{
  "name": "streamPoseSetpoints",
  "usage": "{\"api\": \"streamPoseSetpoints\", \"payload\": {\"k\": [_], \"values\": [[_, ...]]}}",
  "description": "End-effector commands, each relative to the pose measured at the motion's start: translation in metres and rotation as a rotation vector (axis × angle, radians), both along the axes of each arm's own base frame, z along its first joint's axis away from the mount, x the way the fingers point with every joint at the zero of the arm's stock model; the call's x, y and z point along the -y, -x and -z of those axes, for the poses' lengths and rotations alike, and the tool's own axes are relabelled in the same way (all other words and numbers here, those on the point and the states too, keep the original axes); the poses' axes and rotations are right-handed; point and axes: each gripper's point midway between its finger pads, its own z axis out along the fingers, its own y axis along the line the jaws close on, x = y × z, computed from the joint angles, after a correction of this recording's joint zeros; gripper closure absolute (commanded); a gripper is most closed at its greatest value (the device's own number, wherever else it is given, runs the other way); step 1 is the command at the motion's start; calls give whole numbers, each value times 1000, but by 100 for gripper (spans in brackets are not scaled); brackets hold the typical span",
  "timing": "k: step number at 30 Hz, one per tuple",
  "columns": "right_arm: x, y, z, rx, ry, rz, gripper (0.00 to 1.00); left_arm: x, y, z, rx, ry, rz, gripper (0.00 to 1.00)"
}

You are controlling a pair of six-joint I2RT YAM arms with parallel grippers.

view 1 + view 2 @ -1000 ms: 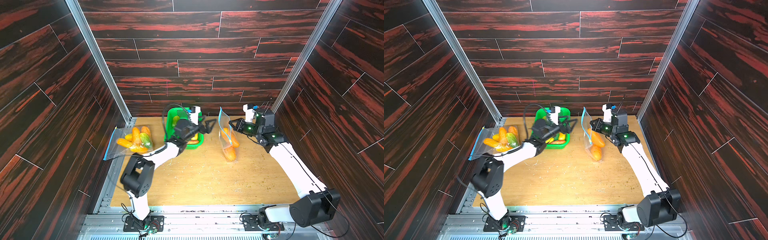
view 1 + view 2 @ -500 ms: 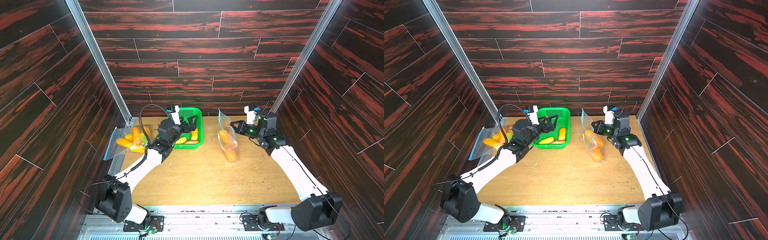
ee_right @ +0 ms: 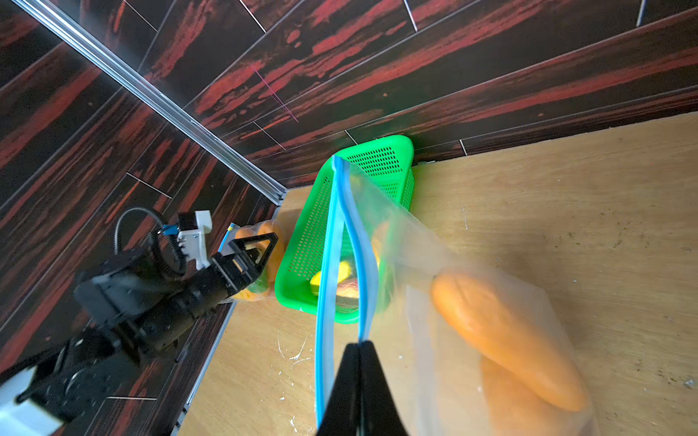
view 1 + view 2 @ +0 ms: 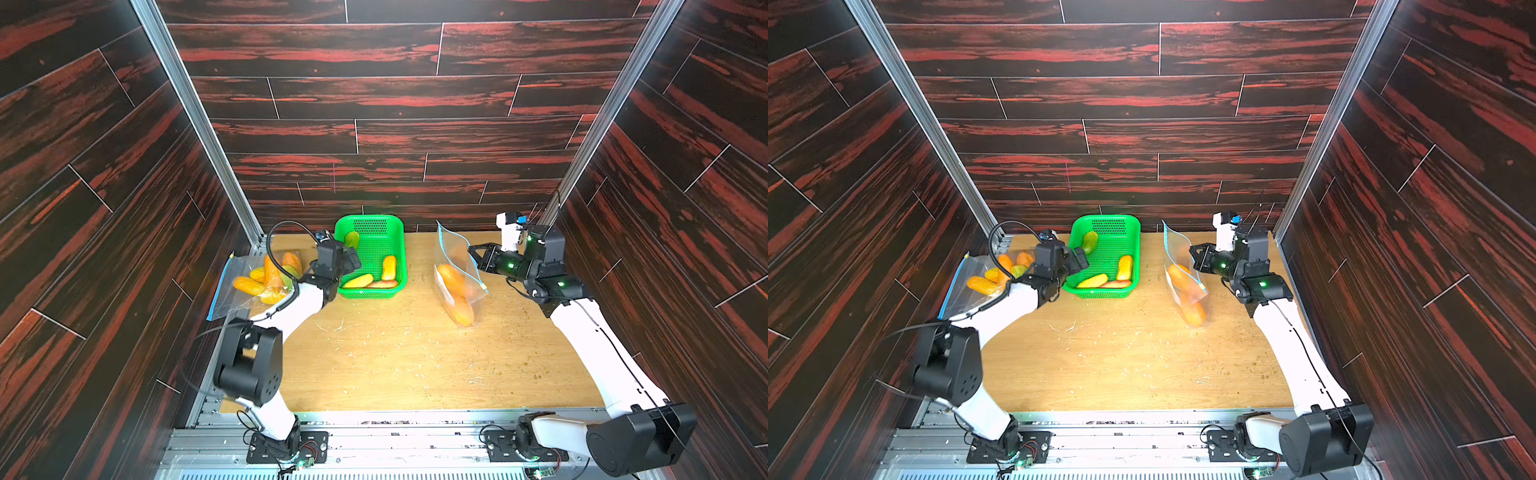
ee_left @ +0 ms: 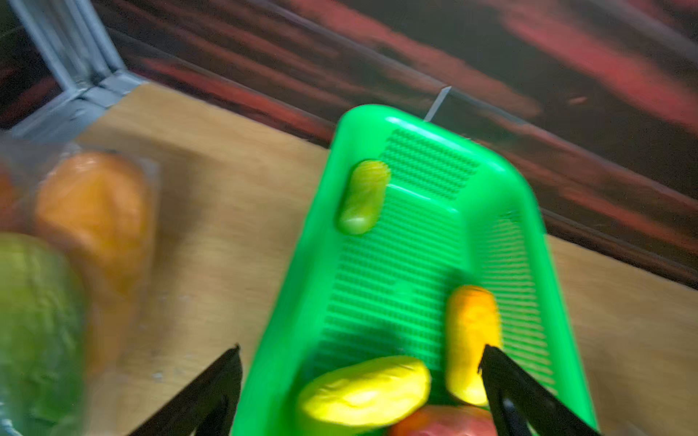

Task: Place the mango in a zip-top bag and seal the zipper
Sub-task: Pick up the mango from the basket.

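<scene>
My right gripper (image 3: pixel 359 343) (image 4: pixel 471 249) is shut on one lip of the blue zipper (image 3: pixel 342 234) of a clear zip-top bag (image 4: pixel 457 270) (image 4: pixel 1183 270) and holds it upright with the mouth partly apart. Two orange mangoes (image 3: pixel 502 336) (image 4: pixel 453 279) lie inside the bag. My left gripper (image 5: pixel 360 351) (image 4: pixel 1077 257) is open and empty, over the near left corner of the green basket (image 4: pixel 401 249). A yellow mango (image 5: pixel 362 392) (image 4: pixel 359 281) lies below and between its fingers. An orange-yellow mango (image 5: pixel 472 339), a red one (image 4: pixel 382 284) and a green one (image 5: pixel 362 196) also lie in the basket.
A second clear bag (image 4: pixel 249 282) with several mangoes lies at the table's far left, against the wall. The dark panelled walls enclose the wooden table (image 4: pixel 395 353) on three sides. Crumbs dot the tabletop.
My left gripper has drawn back leftward from beside the held bag to the basket's near left corner, still open. The right gripper keeps its hold on the bag almost in place.
</scene>
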Motion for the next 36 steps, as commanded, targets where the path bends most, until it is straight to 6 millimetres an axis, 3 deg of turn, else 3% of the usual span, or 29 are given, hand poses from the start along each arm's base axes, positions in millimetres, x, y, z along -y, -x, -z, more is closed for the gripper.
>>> {"api": "streamPoseSetpoints", "payload": {"k": [1, 4, 6, 11, 13, 15, 17, 20, 26, 29, 36], "values": [[5, 4, 12, -29, 28, 13, 100, -7, -2, 19, -111, -102, -8, 0], [6, 5, 16, -39, 31, 20, 100, -8, -15, 37, -157, -102, 12, 0], [7, 6, 18, -39, 30, 22, 100, -8, -25, 36, -172, -82, 25, 1], [8, 5, 24, -50, 37, 21, 100, 34, -59, 24, -106, 20, 206, 13], [6, 6, 23, -52, 29, 8, 100, 50, -72, 31, -95, 36, 287, 19], [3, 8, 20, -48, 14, -6, 100, 54, -84, 45, -129, 19, 305, 27], [2, 9, 21, -46, 8, -12, 100, 51, -97, 65, -187, -14, 285, 26], [0, 12, 19, -46, 1, -28, 100, 41, -116, 78, -214, -58, 228, 24], [1, 16, 18, -39, 23, -39, 100, 16, -149, 83, -207, -158, 74, 13], [2, 18, 20, -42, 28, -40, 100, 10, -158, 93, -238, -196, 33, 13], [0, 17, 23, -46, 30, -48, 100, 19, -165, 122, -256, -150, 53, 15]]}}
